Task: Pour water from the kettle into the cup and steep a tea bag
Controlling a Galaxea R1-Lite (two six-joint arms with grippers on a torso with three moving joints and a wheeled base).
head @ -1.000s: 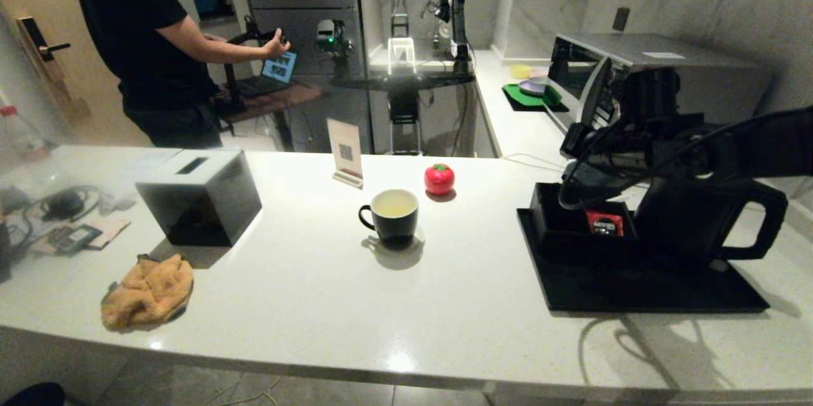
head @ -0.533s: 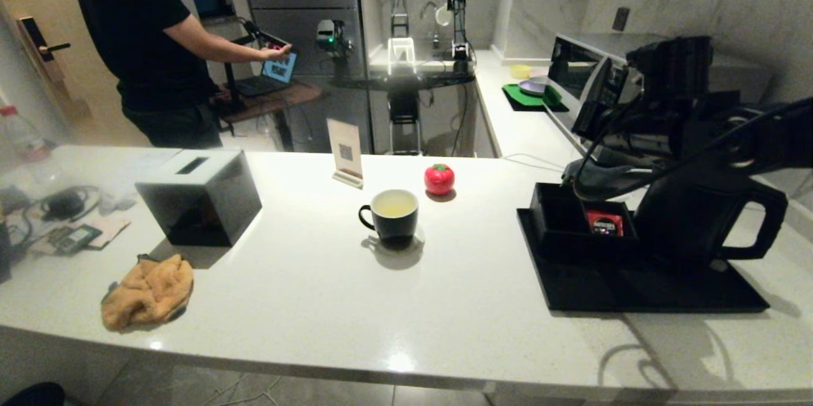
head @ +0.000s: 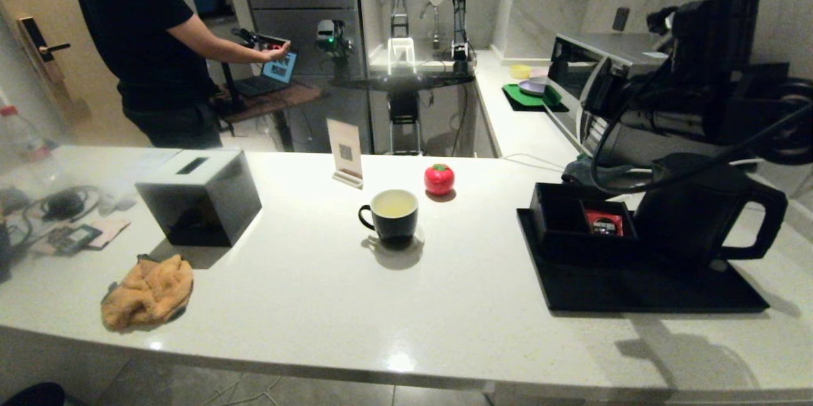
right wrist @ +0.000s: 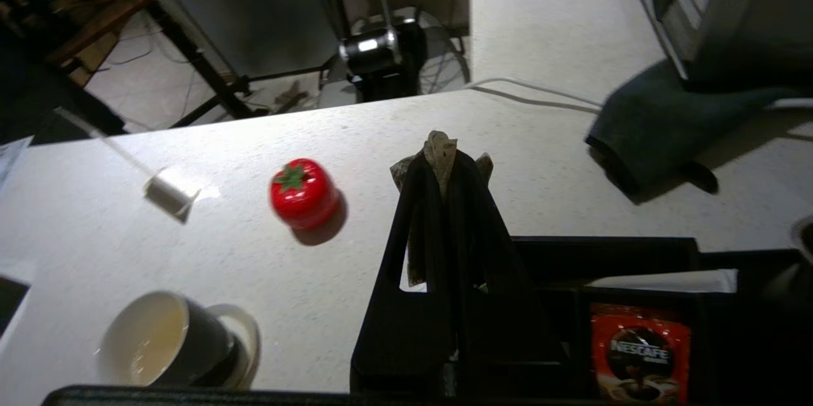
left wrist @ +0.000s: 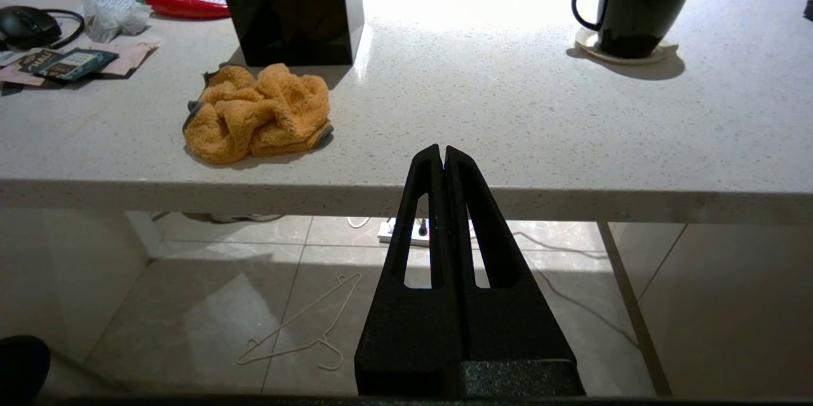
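The right gripper (right wrist: 444, 158) hung above the low black compartment box (head: 581, 223), its fingers pinched on a crumpled tan tea bag (right wrist: 438, 150). The large matte black kettle (head: 698, 212) stood on the black tray (head: 635, 291) beside that box. The small black cup (head: 394, 212), holding pale yellowish water (head: 394, 204), sat mid-counter near a red tomato-shaped object (head: 439, 178). The left gripper (left wrist: 443, 155), fingers pressed together, waited below the counter edge.

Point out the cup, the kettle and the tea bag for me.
cup (head: 395, 218): head view, on its black outer wall.
kettle (head: 689, 215): head view, on its body.
tea bag (right wrist: 439, 153): right wrist view, on the tip sticking out of the right claw (right wrist: 443, 171).
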